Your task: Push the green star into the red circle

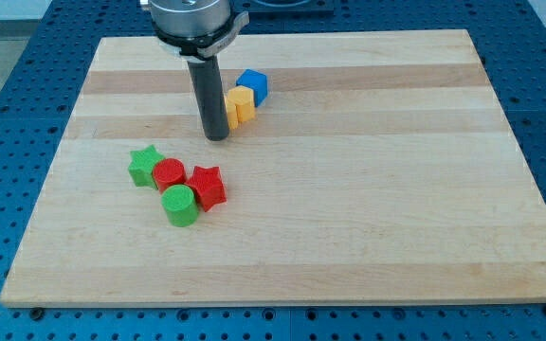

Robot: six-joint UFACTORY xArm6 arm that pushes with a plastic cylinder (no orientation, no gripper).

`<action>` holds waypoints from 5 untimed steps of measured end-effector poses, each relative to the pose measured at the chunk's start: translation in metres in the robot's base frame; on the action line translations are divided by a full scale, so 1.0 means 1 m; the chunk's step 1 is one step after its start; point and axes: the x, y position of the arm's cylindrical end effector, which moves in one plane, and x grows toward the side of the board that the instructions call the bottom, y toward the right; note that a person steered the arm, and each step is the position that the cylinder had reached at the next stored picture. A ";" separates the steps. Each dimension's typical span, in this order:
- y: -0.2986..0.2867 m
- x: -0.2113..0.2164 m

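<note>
Wooden board (349,237) lay on a blue perforated bench (8,85). 1 arm, no pincer fitted; it ended in a plain dark rod, so there was nothing to spread or press together.

My tip (216,138) rested on the board in the upper left-centre of the view, just left of and slightly below the yellow block (240,103). Rod upright, its side close against the yellow block; contact could not be confirmed. Shape of the yellow block was partly hidden by the rod and hard to make out. Blue block (253,86), cube-like, sat touching the yellow block on its upper right.

Cluster of 4 blocks lay toward the view's lower left, apart from the tip and below it. Green star (144,165) sat at the cluster's left edge, touching the left side of the red circle (169,174). Red star (208,186) sat to the right of the red circle, touching or very nearly so. Green circle (179,205) sat at the bottom of the cluster, pressed against the red circle from below and against the red star's lower left.

Tip was above and to the right of the green star, with bare board between them.
</note>
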 end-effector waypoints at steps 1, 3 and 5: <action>-0.017 0.001; -0.079 0.008; -0.084 0.059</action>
